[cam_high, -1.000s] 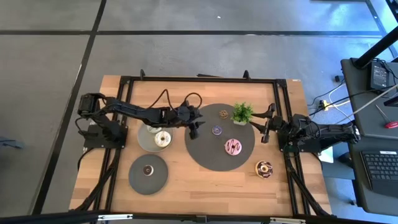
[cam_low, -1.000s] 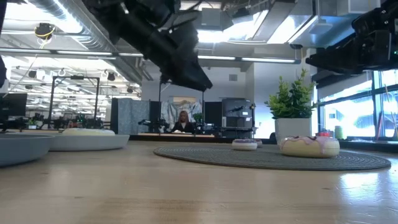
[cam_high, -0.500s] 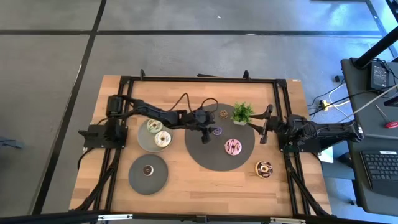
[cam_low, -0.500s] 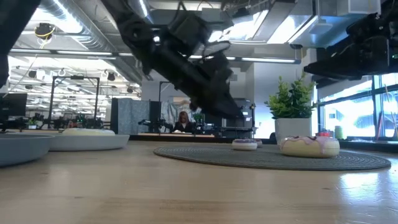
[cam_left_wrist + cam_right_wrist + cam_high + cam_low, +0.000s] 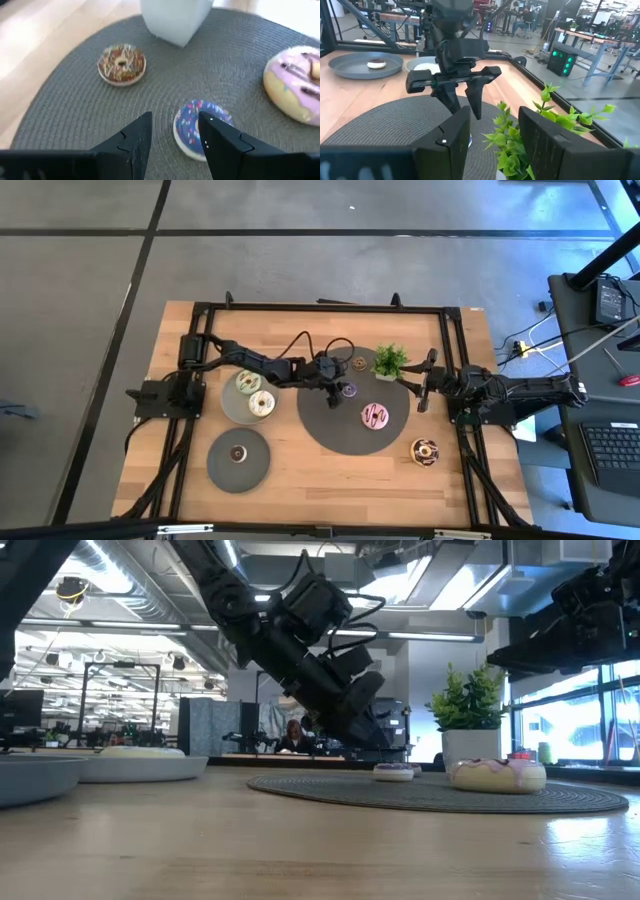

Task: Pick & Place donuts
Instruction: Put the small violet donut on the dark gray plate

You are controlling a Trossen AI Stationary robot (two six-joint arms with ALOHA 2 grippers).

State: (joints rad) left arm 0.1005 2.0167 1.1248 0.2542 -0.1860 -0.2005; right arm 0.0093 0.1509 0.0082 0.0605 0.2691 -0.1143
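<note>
Wooden tabletop [image 5: 330, 470]: three donuts already on grey plates at 9 o'clock. Your left pincer [image 5: 172, 137], open and empty, hovers by purple donut [image 5: 197, 127] on mat [image 5: 340, 425]; four donuts left incl. it.

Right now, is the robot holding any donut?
No. The left gripper is open above the purple donut; the right gripper is open, empty.

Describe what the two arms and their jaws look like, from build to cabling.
Both arms are dark, near-black jointed links mounted on black bases at the table's sides. The left arm carries loose black cables looping above its forearm; the right arm looks bulkier and boxier. The left gripper has two flat, tapering black jaws under a wide crossbar, seen clearly from the right wrist. The right gripper looks the same, with a small pale dot on one jaw.
</note>
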